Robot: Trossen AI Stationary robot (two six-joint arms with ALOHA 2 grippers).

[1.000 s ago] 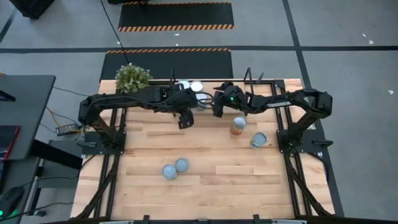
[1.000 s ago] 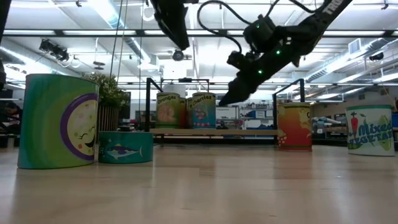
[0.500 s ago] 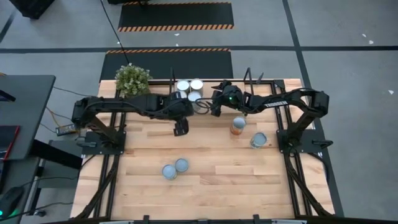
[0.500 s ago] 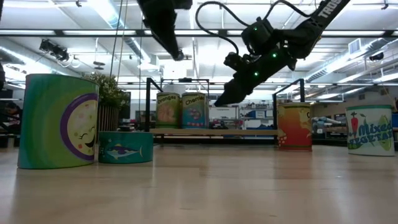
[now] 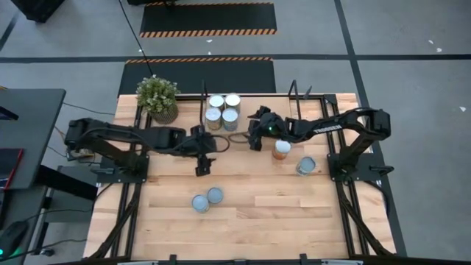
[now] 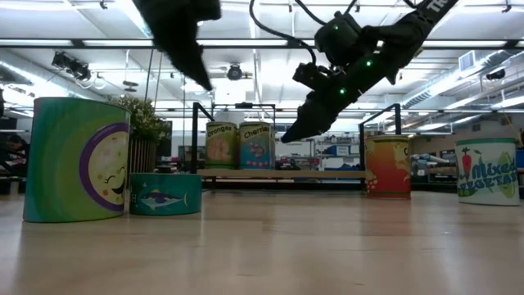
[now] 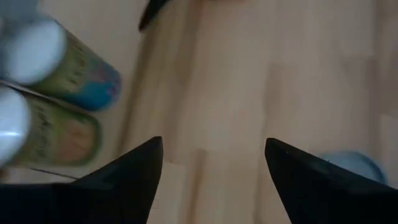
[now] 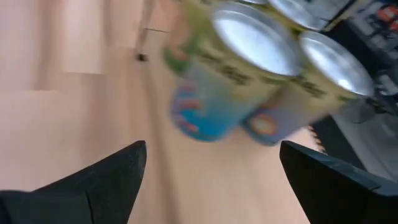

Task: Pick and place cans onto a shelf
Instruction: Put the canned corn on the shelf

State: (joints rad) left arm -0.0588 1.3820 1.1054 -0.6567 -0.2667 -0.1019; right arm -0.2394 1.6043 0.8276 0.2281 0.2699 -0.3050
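Several cans [image 5: 223, 109] with silver tops stand on the shelf [image 6: 282, 174] at the table's far middle; the low view shows two of them [image 6: 238, 145]. My left gripper [image 5: 200, 168] is open and empty, above the table between the shelf and two cans [image 5: 207, 199] near the front. My right gripper [image 5: 254, 141] is open and empty, in the air just right of the shelf cans, which show in the upper middle and right of its wrist view [image 8: 236, 74]. An orange can [image 5: 281, 149] and a teal can [image 5: 305, 165] stand upright on the table to its right.
A potted plant [image 5: 158, 96] stands at the far left corner. The shelf's black upright brackets [image 6: 195, 135] frame the board. Bare wood lies in the table's middle and along its near edge.
My left gripper has drawn back from the shelf toward the table's near and left edges, and the shelf cans it hid from above now show. My right gripper has stayed beside the shelf cans.
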